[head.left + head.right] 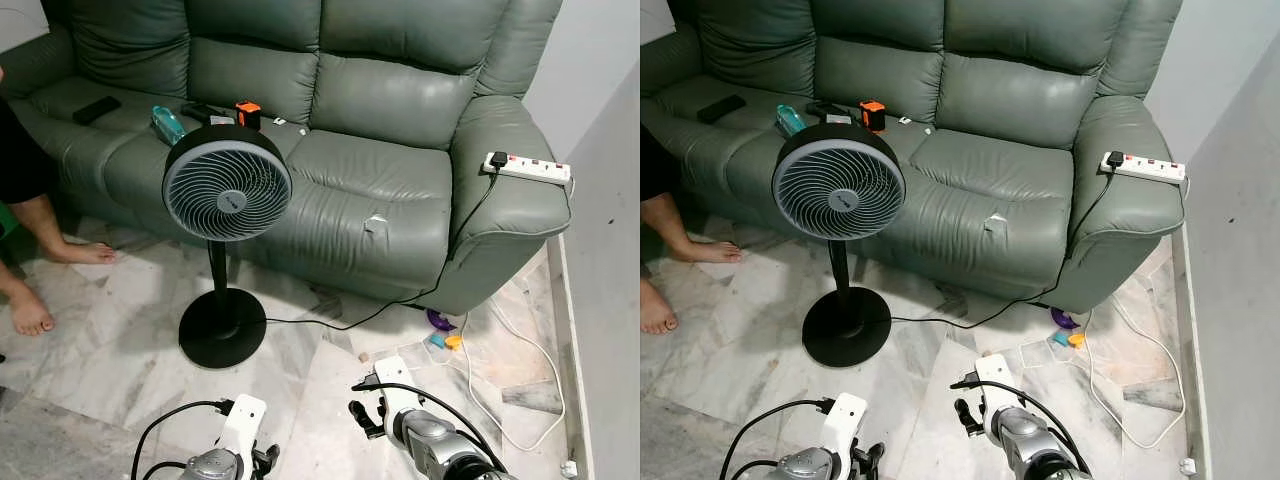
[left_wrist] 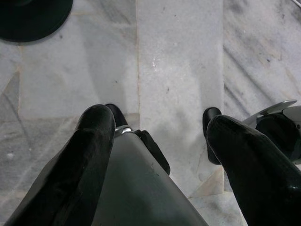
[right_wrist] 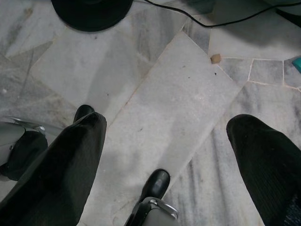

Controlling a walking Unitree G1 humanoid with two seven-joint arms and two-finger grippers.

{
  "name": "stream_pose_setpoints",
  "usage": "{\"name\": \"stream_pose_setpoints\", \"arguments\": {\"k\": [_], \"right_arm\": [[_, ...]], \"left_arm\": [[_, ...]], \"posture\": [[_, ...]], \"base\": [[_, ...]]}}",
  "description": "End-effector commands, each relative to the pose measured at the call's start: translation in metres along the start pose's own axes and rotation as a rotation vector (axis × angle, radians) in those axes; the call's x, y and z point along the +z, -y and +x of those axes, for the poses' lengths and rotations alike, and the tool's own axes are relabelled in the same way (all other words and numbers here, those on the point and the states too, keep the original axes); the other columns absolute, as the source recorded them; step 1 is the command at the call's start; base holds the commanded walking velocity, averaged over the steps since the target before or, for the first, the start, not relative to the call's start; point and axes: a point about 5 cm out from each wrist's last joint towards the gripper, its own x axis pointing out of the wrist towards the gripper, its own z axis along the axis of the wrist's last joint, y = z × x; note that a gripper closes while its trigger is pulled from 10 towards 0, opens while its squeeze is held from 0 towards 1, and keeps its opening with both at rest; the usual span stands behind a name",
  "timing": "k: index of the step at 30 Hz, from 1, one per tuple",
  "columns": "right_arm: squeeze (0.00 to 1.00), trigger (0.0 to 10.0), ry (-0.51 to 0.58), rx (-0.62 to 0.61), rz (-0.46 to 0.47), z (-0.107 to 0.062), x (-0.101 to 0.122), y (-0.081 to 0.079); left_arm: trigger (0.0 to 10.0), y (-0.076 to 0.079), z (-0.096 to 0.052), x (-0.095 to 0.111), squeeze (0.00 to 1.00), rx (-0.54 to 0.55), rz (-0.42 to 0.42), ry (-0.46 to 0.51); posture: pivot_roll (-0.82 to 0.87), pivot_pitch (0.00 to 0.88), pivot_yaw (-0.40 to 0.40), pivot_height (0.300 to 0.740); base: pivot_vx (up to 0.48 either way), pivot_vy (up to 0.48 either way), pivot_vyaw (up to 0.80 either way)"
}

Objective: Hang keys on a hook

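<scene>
Neither keys nor a hook can be made out anywhere in front of the robot, so the relation the next move depends on, which way the keys lie from either gripper and how their long axis runs, cannot be judged from here.

Going from the robot's left: a person's bare feet (image 1: pixel 30 312) stand on the marble floor (image 1: pixel 110 340) far off to the left of the left gripper (image 2: pixel 155 141). That gripper hangs low over the floor, its two black fingers (image 2: pixel 94 136) spread apart and holding nothing. Ahead of it and slightly left stands a black pedestal fan (image 1: pixel 227 190), its round base (image 1: pixel 222 328) on the floor between the gripper and the grey sofa (image 1: pixel 380 170). On the sofa seat behind the fan lie a remote (image 1: pixel 96 109), a teal bottle (image 1: pixel 167 124) and a small orange-topped object (image 1: pixel 248 113); none reads clearly as keys.

The right gripper (image 3: pixel 164 141) also hangs low just beside the left one, fingers wide apart and empty, pointed down at the floor. Ahead and to its right, a power strip (image 1: pixel 528 167) rests on the sofa arm, with its cable (image 1: pixel 400 300) trailing down to the floor, where a few small coloured bits (image 1: pixel 445 340) lie.

Both arms look equally idle; my guess is the robot must first look about or walk to find the keys.
</scene>
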Motion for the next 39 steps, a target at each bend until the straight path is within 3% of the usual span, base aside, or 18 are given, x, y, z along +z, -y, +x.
{"name": "stream_pose_setpoints", "arguments": {"k": [1, 11, 14, 25, 31, 32, 39], "right_arm": [[0.00, 10.0, -0.020, -0.012, -0.058, 0.003, 0.005, -0.013], [0.00, 10.0, -0.014, -0.013, -0.051, 0.003, 0.005, -0.013], [0.00, 10.0, -0.031, 0.030, -0.051, -0.003, -0.014, 0.003], [0.00, 10.0, -0.059, 0.024, -0.072, -0.005, -0.020, 0.008], [0.00, 10.0, -0.067, 0.022, -0.112, -0.006, -0.021, 0.011], [0.00, 10.0, -0.069, 0.024, -0.145, -0.006, -0.021, 0.011], [0.00, 10.0, -0.111, 0.002, -0.122, -0.008, -0.031, 0.016]], "left_arm": [[10.0, -0.035, -0.006, 0.010, 0.00, 0.258, -0.228, 0.056], [10.0, -0.036, -0.006, 0.010, 0.00, 0.268, -0.241, 0.056], [10.0, -0.021, -0.004, -0.008, 0.00, 0.178, -0.174, -0.039], [10.0, -0.021, -0.005, -0.008, 0.00, 0.158, -0.198, 0.010], [10.0, -0.020, -0.005, -0.011, 0.00, 0.148, -0.155, -0.009], [10.0, -0.017, -0.005, -0.015, 0.00, 0.139, -0.115, -0.028], [10.0, -0.015, -0.006, -0.021, 0.00, 0.120, -0.075, -0.054]], "posture": [[0.14, 0.029, -0.052, 0.740], [0.14, 0.020, -0.051, 0.740], [0.12, 0.028, -0.033, 0.740], [0.12, 0.035, -0.038, 0.740], [0.11, 0.036, -0.046, 0.740], [0.11, 0.036, -0.046, 0.740], [0.10, 0.041, -0.045, 0.740]], "base": [[0.000, 0.000, 0.00], [0.000, 0.000, 0.00], [0.000, 0.000, 0.00], [0.000, 0.000, 0.00], [0.000, 0.000, 0.00], [0.000, 0.000, 0.00], [0.000, 0.000, -0.21]]}}
